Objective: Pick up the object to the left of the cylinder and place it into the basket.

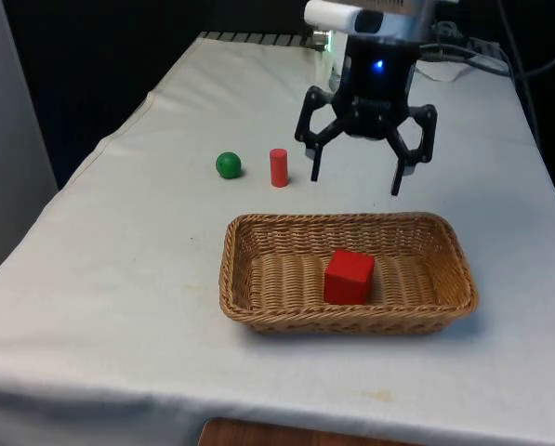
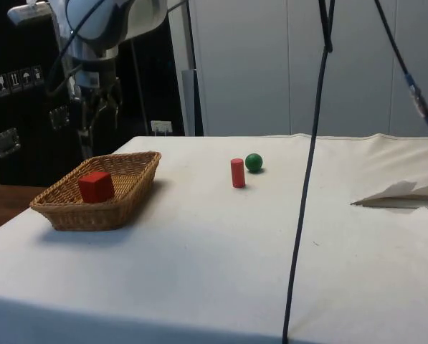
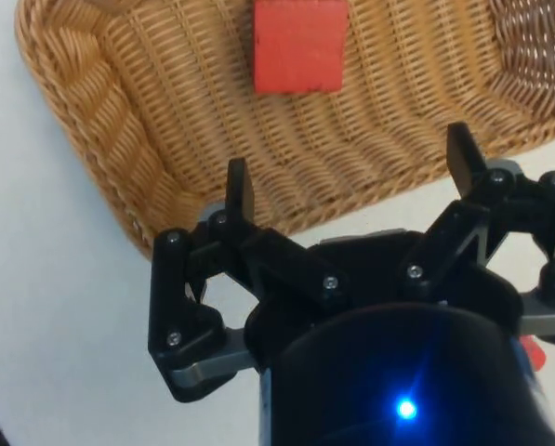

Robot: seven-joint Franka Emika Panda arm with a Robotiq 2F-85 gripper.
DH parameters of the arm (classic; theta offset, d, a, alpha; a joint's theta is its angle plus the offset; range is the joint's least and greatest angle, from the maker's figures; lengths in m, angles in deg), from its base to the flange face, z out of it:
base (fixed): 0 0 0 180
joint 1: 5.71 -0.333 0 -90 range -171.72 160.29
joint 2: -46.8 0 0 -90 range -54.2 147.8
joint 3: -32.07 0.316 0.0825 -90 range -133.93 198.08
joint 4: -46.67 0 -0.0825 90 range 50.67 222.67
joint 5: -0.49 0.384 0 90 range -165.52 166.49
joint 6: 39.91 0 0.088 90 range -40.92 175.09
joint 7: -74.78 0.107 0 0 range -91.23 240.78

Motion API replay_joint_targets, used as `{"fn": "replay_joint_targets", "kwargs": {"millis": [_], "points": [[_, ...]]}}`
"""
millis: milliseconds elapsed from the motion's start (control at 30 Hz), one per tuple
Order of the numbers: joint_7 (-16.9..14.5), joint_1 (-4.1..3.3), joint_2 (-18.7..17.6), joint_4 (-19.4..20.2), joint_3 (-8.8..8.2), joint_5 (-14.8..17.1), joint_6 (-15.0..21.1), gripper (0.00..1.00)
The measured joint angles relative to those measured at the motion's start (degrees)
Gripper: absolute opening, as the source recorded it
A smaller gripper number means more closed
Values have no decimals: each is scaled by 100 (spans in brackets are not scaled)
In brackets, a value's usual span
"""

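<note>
Front view: gripper [image 1: 355,173] hangs above the cloth just behind the wicker basket's [image 1: 258,316] far rim, fingers spread wide, holding nothing. Green ball [image 1: 228,164] sits on the white tablecloth [image 1: 119,279] at about 9 o'clock from the gripper, well apart from it, just beside the red cylinder [image 1: 278,167] on the front view's left. Ball is small, round, solid green. Red cube [image 1: 349,276] lies inside the basket.

Side view: gripper [image 2: 92,122] is up over the basket's [image 2: 124,204] far edge, ball [image 2: 254,162] at roughly 3 o'clock from it, near the cylinder [image 2: 237,173], not touching. Cube [image 2: 96,186] in basket.

Wrist view: 2 fingers [image 3: 238,190] wide apart, empty, over the basket [image 3: 110,139] rim; cube [image 3: 298,45] inside.
</note>
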Motion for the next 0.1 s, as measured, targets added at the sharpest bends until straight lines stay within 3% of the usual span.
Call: {"fn": "replay_joint_targets", "kwargs": {"millis": [100], "points": [[0,-34,149,138,0,-69,0,100]]}}
